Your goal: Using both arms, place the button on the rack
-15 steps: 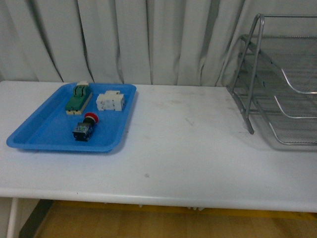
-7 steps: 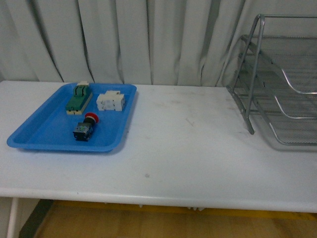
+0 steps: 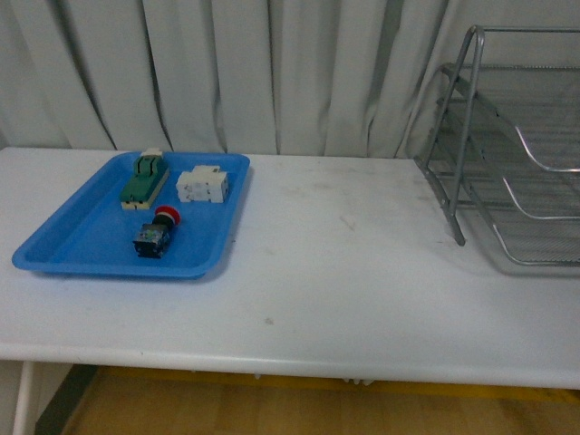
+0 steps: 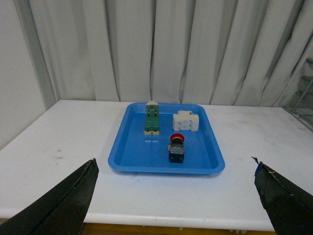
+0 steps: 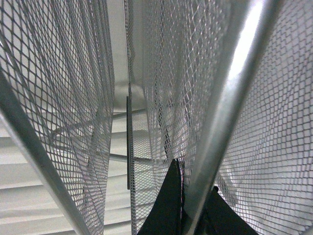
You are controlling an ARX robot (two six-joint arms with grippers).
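Note:
The button, red cap on a dark body with bluish-green marks, lies in the blue tray at the table's left; it also shows in the left wrist view. The silver wire rack stands at the far right. Neither arm shows in the front view. My left gripper is open and empty, its black fingertips wide apart, back from the tray near the table's front edge. My right gripper is shut, close up against the rack's mesh and a frame tube.
In the blue tray, a green-and-cream switch block and a white breaker lie behind the button. Bare white tabletop spans between tray and rack. Grey curtains hang behind. The table's front edge is near the bottom.

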